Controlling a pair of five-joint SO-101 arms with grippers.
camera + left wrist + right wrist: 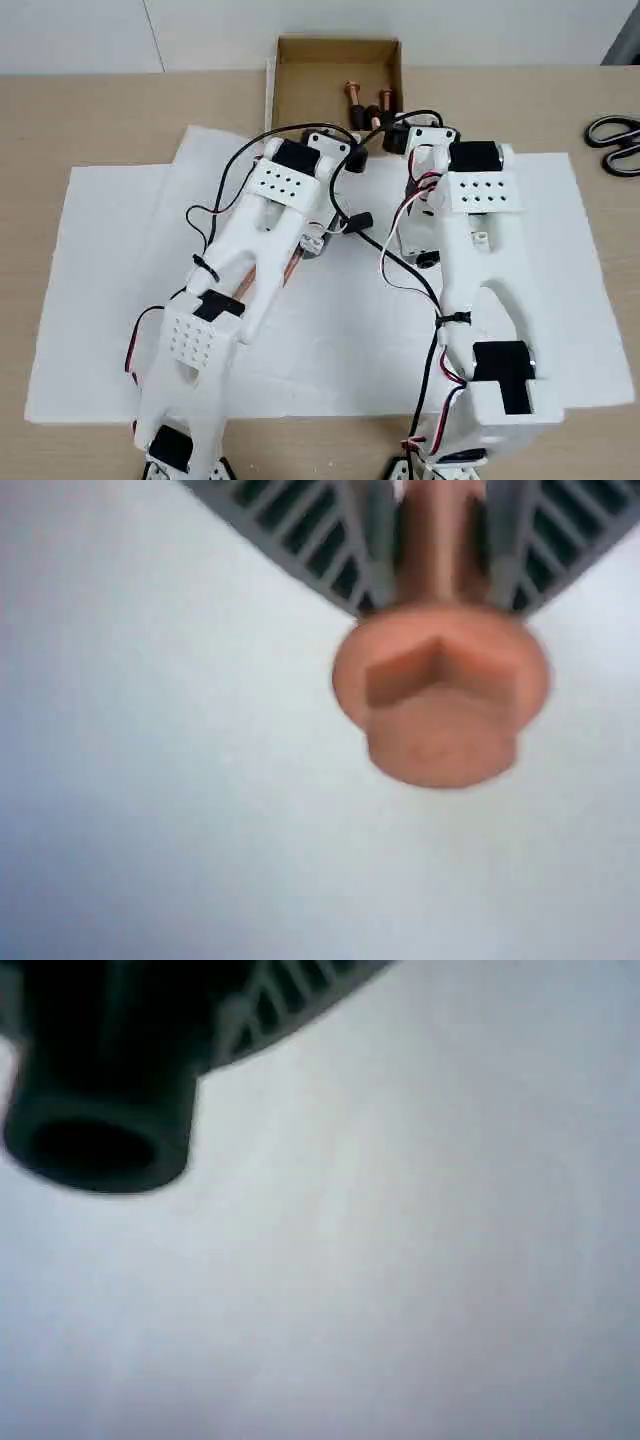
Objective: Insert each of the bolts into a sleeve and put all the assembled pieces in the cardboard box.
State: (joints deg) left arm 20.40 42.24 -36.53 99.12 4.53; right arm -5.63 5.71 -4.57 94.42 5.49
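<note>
Over a white sheet (120,300) on the counter (60,120), the left end effector (440,540) clamps a bolt (440,695), the right end effector (120,1010) seemingly a sleeve (100,1130).

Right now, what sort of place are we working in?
Probably a lab or hobby workbench: a sheet-covered wooden table, a cardboard box of assembled bolts, and scissors at the table's edge.

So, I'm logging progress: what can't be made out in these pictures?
- High view: pieces in the cardboard box can't be counted; cables cover its near side.
- Left wrist view: shank of the bolt, blurred, runs off the edge between the fingers.
- Right wrist view: far end of the sleeve, dark, cut off by the edge.
</note>
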